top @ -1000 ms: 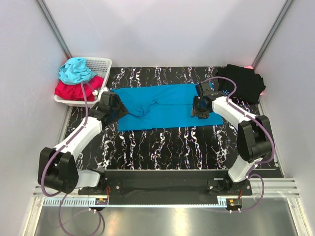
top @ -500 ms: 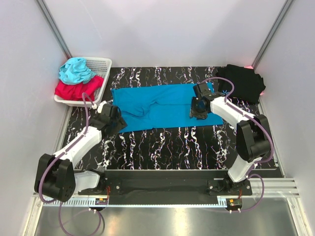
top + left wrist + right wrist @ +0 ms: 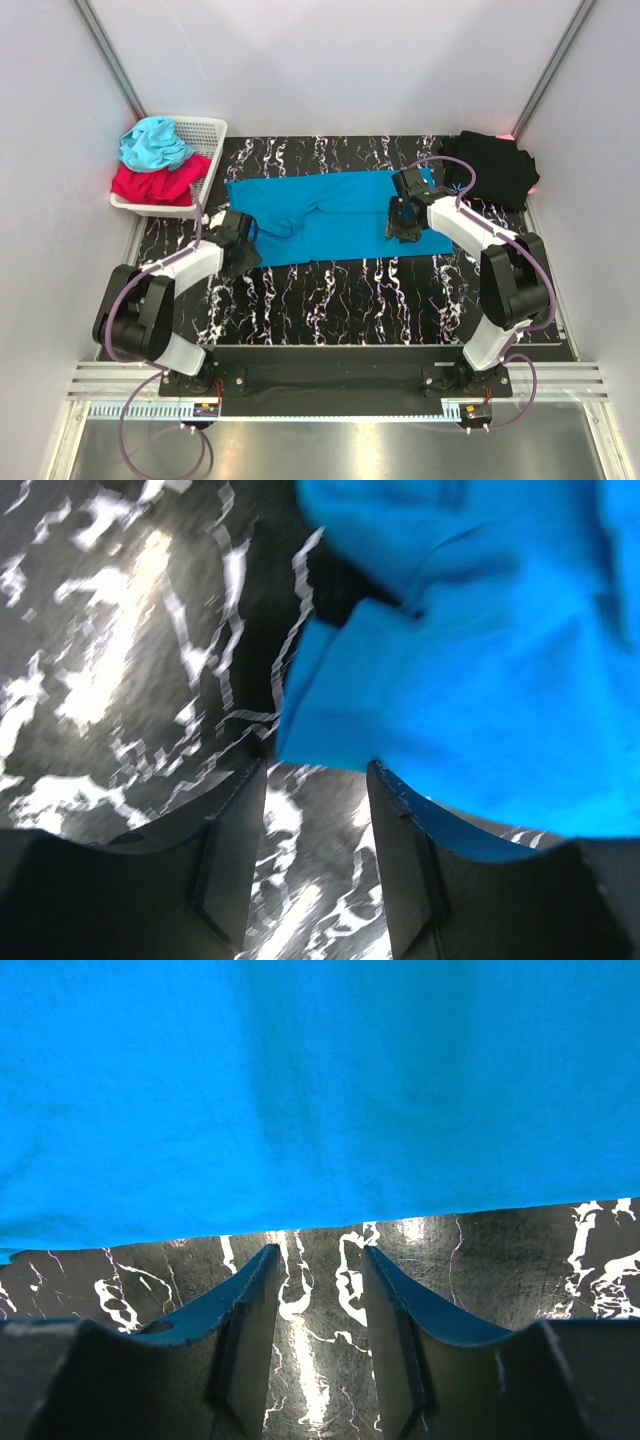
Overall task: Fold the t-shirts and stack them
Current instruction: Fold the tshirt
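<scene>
Black t-shirt, pale starburst print, back right; blue t-shirt spread.

blue t-shirt spread flat, black t-shirt folded

Pale grey back wall at 12 o'clock; matching left wall at 9, right wall at 3. Aluminium corner posts at 11 and 1. Table top at centre: glossy black, white marble veining. Bright glare patch on gloss in left wrist view. Slotted aluminium rail at 6, brushed metal strip beneath. White lattice basket at 10.
</scene>
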Motion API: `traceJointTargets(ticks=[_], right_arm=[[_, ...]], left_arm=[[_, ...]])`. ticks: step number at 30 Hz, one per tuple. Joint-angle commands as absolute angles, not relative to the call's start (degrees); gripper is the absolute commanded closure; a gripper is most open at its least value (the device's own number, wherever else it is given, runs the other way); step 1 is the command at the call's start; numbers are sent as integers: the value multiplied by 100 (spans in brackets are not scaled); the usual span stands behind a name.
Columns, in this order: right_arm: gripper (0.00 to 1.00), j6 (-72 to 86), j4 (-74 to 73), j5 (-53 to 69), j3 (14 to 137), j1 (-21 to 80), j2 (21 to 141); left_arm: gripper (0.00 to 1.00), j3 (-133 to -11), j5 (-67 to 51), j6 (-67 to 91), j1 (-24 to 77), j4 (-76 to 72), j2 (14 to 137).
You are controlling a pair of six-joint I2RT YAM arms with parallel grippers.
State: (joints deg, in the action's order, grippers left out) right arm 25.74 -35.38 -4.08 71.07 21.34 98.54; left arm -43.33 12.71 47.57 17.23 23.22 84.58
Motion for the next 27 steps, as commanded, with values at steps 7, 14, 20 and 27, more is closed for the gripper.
traceJointTargets(ticks=[7, 14, 20, 27], right_arm=[[55, 2531, -3533, -598, 7383, 2188, 9949], [55, 2479, -3577, -677, 7383, 2188, 9949], [56, 2505, -3595, -633, 7392, 2188, 9993], [56, 2575, -3595, -589, 7357, 2189, 9967]], left_arm=[[50, -4834, 1187, 4465, 1740, 1477, 9166], [82, -5027, 967, 4377, 1740, 1275, 9519], [100, -4949, 870, 4350, 1740, 1344, 9299], [100, -4816, 905, 4447, 1793, 1924, 8185]])
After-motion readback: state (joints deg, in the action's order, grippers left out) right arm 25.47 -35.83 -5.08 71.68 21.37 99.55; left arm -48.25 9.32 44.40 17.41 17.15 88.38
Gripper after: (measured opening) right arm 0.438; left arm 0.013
